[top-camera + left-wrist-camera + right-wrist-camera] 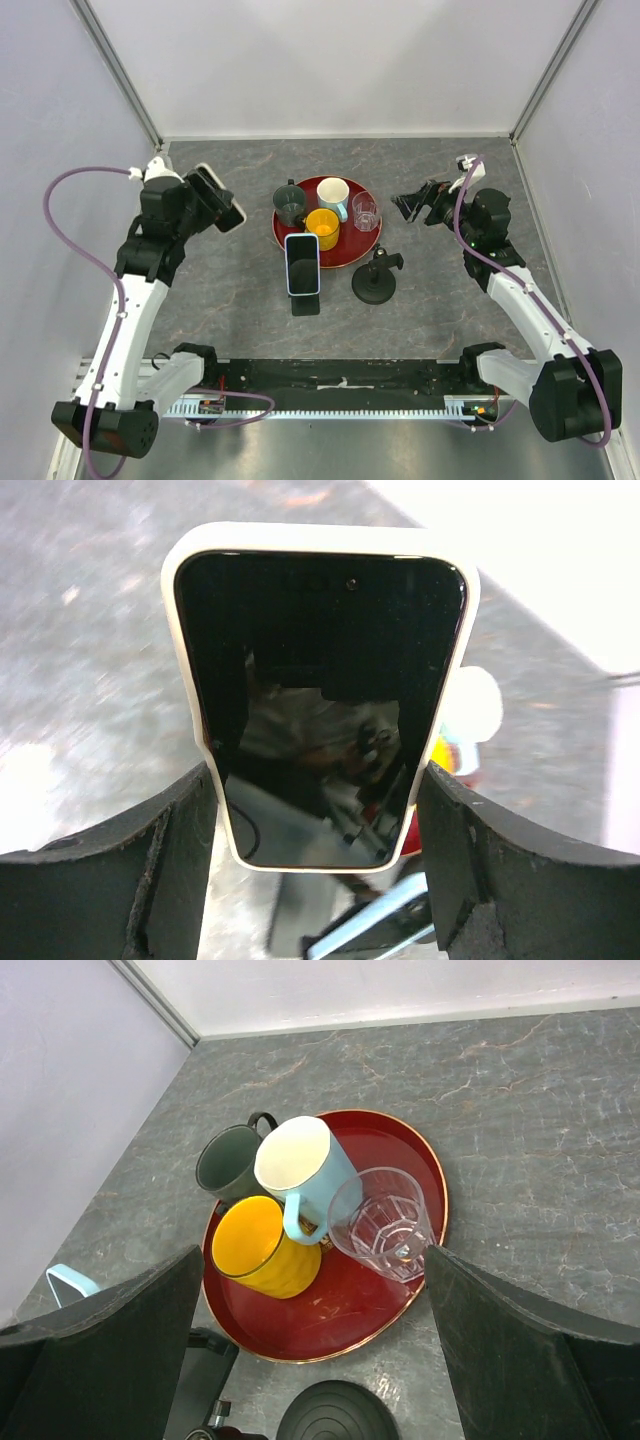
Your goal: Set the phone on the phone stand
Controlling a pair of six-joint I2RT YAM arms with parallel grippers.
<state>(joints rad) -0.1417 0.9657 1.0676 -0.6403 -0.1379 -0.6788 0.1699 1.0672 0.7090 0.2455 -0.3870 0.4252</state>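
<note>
White-cased phone (320, 700) clamped across its width in left gripper (318, 780), raised over table's left, long axis pointing forward; empty black stand (375, 280) lies rightward, nearer the gaping right gripper (412, 207).

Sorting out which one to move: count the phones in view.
2. White-cased phone gripped in the left end effector; blue-cased phone propped on a black stand by the red tray's near edge. No others visible.

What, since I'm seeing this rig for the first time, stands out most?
The left gripper holds a white-cased phone raised at the left. At centre, a red tray carries four cups; nearer the arms a second phone stands propped up, an empty black stand to its right.
</note>
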